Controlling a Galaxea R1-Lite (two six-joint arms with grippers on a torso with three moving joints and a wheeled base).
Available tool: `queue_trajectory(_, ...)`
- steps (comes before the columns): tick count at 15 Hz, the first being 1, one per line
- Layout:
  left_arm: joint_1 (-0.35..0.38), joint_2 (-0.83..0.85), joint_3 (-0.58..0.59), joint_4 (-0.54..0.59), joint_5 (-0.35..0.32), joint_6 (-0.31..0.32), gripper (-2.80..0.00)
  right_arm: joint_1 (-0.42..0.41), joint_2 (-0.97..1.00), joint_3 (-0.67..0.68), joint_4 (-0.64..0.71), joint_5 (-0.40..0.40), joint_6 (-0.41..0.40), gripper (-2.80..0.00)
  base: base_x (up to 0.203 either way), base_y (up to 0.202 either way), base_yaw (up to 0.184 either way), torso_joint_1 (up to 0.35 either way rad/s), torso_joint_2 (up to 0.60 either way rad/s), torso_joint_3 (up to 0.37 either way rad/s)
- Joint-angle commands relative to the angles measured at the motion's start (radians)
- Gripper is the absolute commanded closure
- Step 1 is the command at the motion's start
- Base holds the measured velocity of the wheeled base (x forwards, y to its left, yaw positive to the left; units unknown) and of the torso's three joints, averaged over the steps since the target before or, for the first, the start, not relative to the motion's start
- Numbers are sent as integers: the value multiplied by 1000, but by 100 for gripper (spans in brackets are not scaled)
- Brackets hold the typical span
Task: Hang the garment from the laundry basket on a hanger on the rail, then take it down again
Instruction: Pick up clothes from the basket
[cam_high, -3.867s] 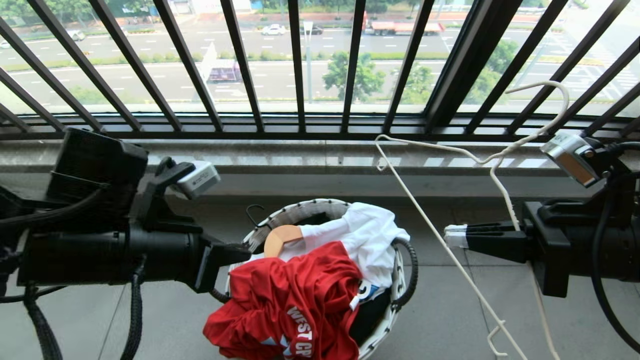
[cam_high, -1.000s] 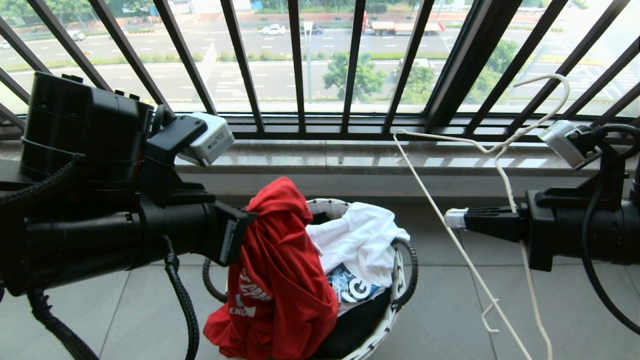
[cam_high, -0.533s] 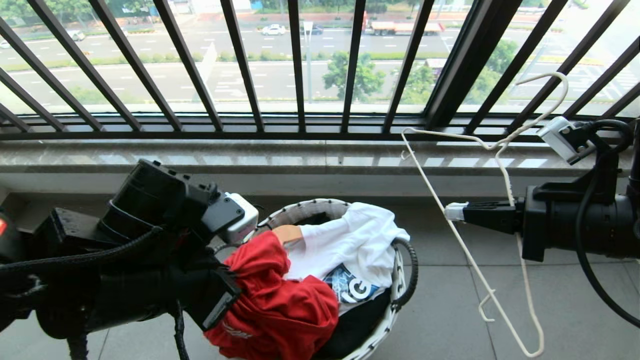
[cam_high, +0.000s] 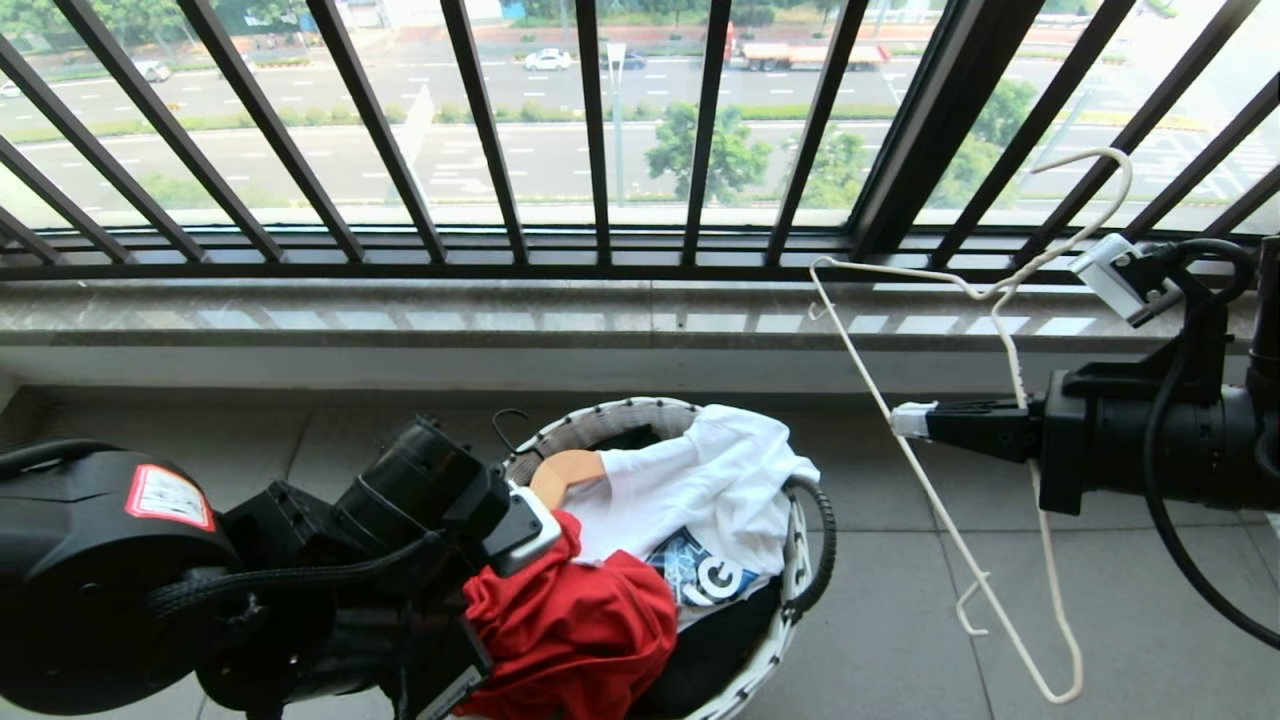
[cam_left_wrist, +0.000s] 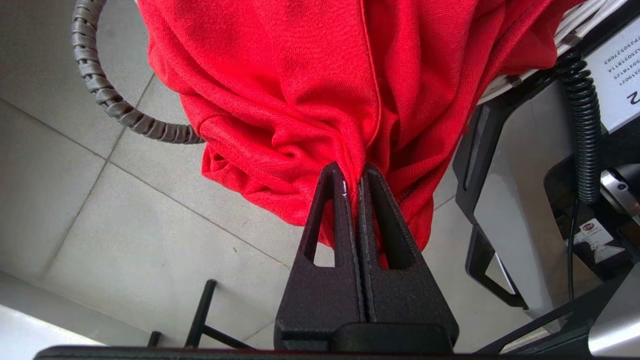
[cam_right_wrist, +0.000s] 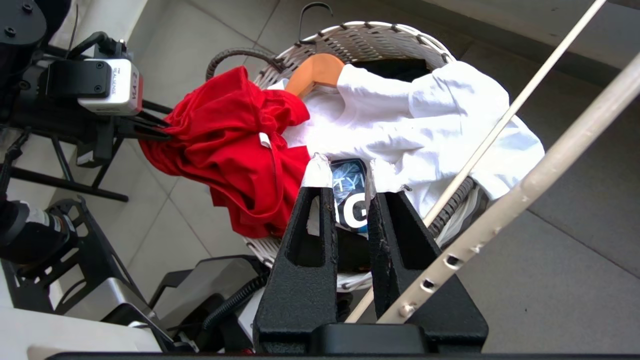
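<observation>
Check the left gripper (cam_left_wrist: 356, 172): its jaws are pinched together on the garment (cam_left_wrist: 310, 95), which drapes over the laundry basket (cam_high: 640, 412) edge. The right gripper (cam_high: 908, 420) clamps narrowly on the hanger (cam_high: 940, 520). The basket also holds a white T-shirt (cam_high: 700, 480).

Left pincer (cam_left_wrist: 356, 172) clamped low; right pincer (cam_high: 905, 420) closed, held level.

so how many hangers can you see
2: the wire hanger is held by the right gripper, and a wooden hanger lies in the laundry basket. Clothes may hide more.
</observation>
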Motion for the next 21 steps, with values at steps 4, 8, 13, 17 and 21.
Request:
queue_trajectory(4, -16, -64, 6, 2, 6, 1, -280, -1, 7, -1, -2, 4, 0, 0, 0, 0, 0, 0, 0, 0)
queue_trajectory(8, -101, -171, 6, -7, 3, -7, -280, 0, 11, -1, -2, 5, 0, 0, 0, 0, 0, 0, 0, 0)
queue_trajectory(13, -94, -27, 85, -328, 3, 18, -280, 1, -5, 0, -2, 6, 0, 0, 0, 0, 0, 0, 0, 0)
queue_trajectory(17, -52, 113, 84, -347, -1, 61, -280, -10, 7, -2, -2, 6, 0, 0, 0, 0, 0, 0, 0, 0)
queue_trajectory(21, 28, 167, 71, -476, 0, 102, 0, -16, 21, -4, -2, 6, 0, 0, 0, 0, 0, 0, 0, 0)
